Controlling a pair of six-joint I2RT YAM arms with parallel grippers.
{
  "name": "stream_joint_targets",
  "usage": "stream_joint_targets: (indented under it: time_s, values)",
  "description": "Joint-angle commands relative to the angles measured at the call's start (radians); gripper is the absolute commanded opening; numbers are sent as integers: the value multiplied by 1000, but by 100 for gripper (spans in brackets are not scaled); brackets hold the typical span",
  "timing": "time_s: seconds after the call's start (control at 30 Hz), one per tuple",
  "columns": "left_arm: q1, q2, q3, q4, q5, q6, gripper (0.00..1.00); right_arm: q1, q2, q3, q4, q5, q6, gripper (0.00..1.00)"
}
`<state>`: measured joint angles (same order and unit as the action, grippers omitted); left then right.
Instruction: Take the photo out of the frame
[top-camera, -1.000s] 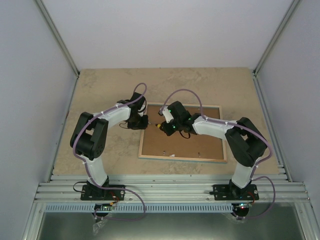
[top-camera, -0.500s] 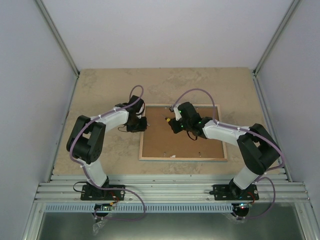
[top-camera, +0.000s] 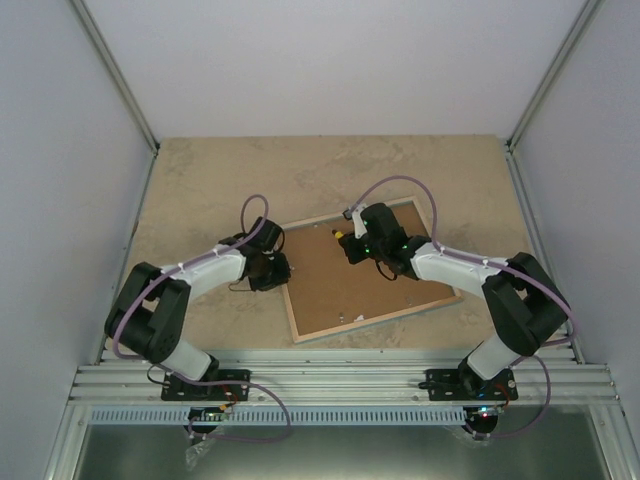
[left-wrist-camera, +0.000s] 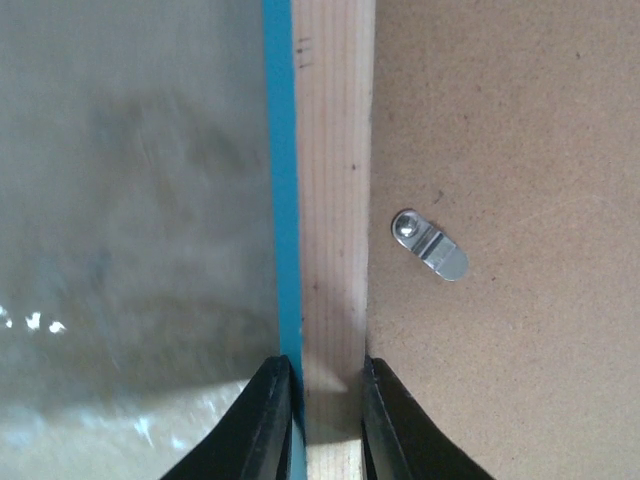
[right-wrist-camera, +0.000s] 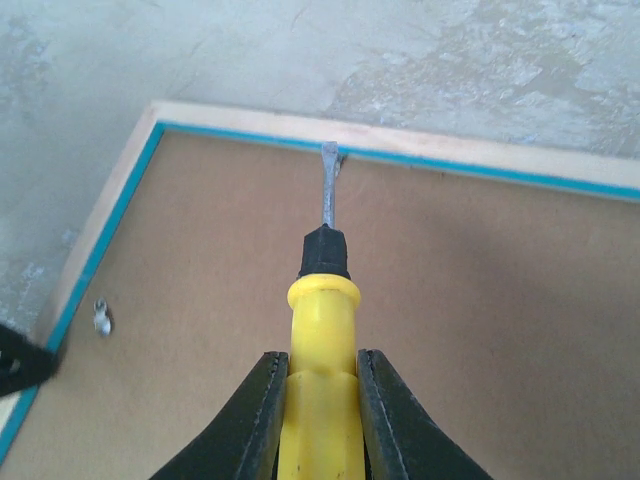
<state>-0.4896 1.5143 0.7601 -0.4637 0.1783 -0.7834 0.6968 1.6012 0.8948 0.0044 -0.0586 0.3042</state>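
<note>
From above, the frame (top-camera: 370, 290) is seen lying back-up and skewed on the table (top-camera: 220, 180), with the left gripper (top-camera: 270, 272) at its left edge and the right gripper (top-camera: 345, 240) over its far part. In the left wrist view, the wood rim is clamped between the fingers (left-wrist-camera: 270, 420), and a metal clip (left-wrist-camera: 430, 245) is seen nearby on the fibreboard. In the right wrist view, a yellow-handled screwdriver (right-wrist-camera: 322, 330) is clenched, its blade set at the far rim's inner edge.

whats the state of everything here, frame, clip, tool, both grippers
large turquoise-edged wooden picture frame: face down, brown fibreboard back in place
small silver metal clip: flat on the back, clear of the rim
yellow-handled flat screwdriver: gripped, tip at the far rim
left gripper: shut on the frame's rim
right gripper: shut on the screwdriver
</note>
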Motion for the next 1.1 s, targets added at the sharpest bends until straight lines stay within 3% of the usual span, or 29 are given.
stream_joint_targets:
  time_s: [0.0,0.17,0.3,0.5,0.73,1.07]
  values:
    - [-45,-96,-24,69,44,-117,29,-6,-36,-22,45,3,10,0]
    - [-45,-113,30,-59,-100,-27,51,-8,-38,-28,53,-1,9,1]
    - [-44,-49,179,-169,-217,172,63,-12,-46,-33,58,-1,11,1]
    - [-44,129,402,-249,-312,458,68,-22,-62,-46,68,7,13,0]
    - [-31,333,588,-250,-313,690,75,-35,-72,-54,70,11,10,0]
    - [94,502,756,-265,-47,827,81,-40,-70,-55,72,6,7,1]
